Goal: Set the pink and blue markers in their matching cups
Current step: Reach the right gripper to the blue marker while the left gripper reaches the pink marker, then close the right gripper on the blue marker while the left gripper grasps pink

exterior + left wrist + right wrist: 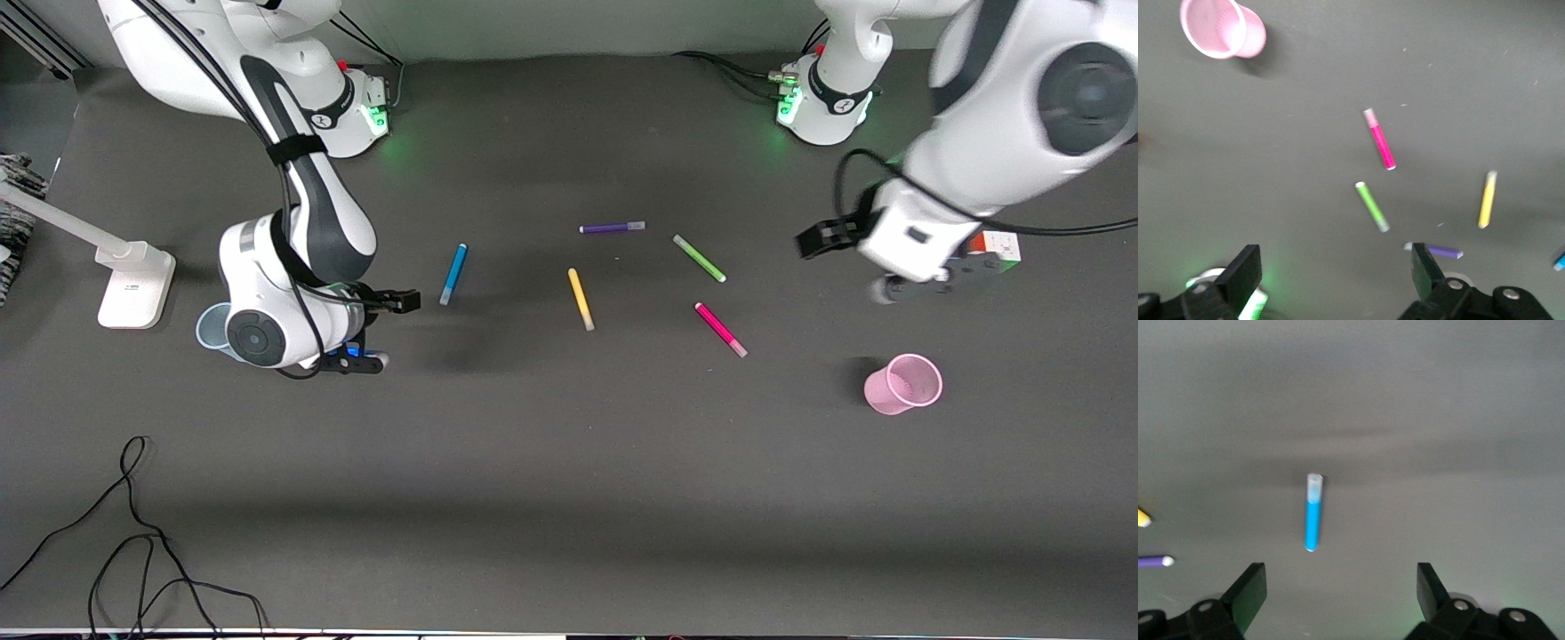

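Front view. Blue marker (453, 274) flat on table (533, 462), long axis running nearly toward and away from camera, slightly slanted, pale tip at nearer end. Right gripper (378, 331) up in air over bare mat between blue cup (211, 327) and blue marker; finger state not readable here. Blue cup mostly hidden under right wrist, only a rim arc showing, toward right arm's end of table. Pink marker (721, 330) flat, lying diagonally, pale tip nearer camera. Pink cup (903, 383) upright, nearer camera than pink marker, toward left arm's end. Left gripper (925, 283) aloft over mat near a coloured cube (999, 246), above pink cup in this view. Also present: purple marker (612, 228), green marker (699, 258), yellow marker (581, 299), lamp stand (133, 283), loose cable (133, 542).

Left wrist view. Fingers (1245, 270) spread wide, nothing between them. Pink marker (1379, 139) ahead of the gap, long axis roughly in line with camera's forward direction. Pink cup (1223, 28) well apart from it. Green (1372, 206), yellow (1487, 199) and purple (1437, 251) markers on the pink marker's other side, away from the cup.

Right wrist view. Fingers (1248, 590) wide apart, empty. Blue marker (1313, 512) ahead, offset toward one finger, not centred.

Judgement: right arm nearer blue marker, left arm nearer pink; each needs descent plus jaw line set across marker's long axis.
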You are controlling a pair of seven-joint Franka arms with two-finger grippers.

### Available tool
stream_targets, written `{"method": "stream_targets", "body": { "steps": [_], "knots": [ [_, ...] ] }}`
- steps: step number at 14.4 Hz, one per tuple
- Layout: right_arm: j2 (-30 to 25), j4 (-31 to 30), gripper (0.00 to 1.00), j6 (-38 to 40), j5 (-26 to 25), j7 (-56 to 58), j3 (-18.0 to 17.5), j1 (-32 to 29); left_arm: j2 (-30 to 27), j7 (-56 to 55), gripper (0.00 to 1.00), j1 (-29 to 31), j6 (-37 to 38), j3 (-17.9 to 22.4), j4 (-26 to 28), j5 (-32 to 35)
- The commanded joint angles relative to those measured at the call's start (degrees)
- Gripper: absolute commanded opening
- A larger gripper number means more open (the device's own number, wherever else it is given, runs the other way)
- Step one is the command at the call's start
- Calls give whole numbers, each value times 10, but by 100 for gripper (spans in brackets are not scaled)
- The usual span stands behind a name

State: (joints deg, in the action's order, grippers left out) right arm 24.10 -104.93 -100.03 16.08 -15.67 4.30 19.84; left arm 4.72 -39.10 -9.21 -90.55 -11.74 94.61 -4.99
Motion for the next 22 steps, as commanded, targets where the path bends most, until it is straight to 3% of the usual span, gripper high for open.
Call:
{"method": "stream_targets", "body": {
  "steps": [1, 4, 6, 9, 13, 17, 22],
  "knots": [
    [25, -32, 100, -69, 46, -18, 4, 5, -4, -132, 100, -46, -63, 4, 52, -4],
    [67, -44, 100, -108, 107, -35, 4, 16, -6, -221, 100, -49, -106, 0, 90, -4],
    [79, -49, 100, -110, 123, -38, 4, 18, -5, -223, 100, -49, -124, 0, 113, 1],
    [88, -60, 100, -90, 124, -77, 3, 19, -1, -226, 100, -60, -221, -1, 199, 4],
    [104, -72, 97, -93, 179, -77, 4, 27, 25, -244, 100, -71, -385, 0, 298, 18],
    [109, -72, 87, -109, 181, -77, 4, 30, 107, -316, 100, -87, -472, 0, 305, 87],
    [112, -74, 64, -117, 180, -67, 7, 30, 167, -326, 100, -92, -521, 0, 305, 106]
  ]
}}
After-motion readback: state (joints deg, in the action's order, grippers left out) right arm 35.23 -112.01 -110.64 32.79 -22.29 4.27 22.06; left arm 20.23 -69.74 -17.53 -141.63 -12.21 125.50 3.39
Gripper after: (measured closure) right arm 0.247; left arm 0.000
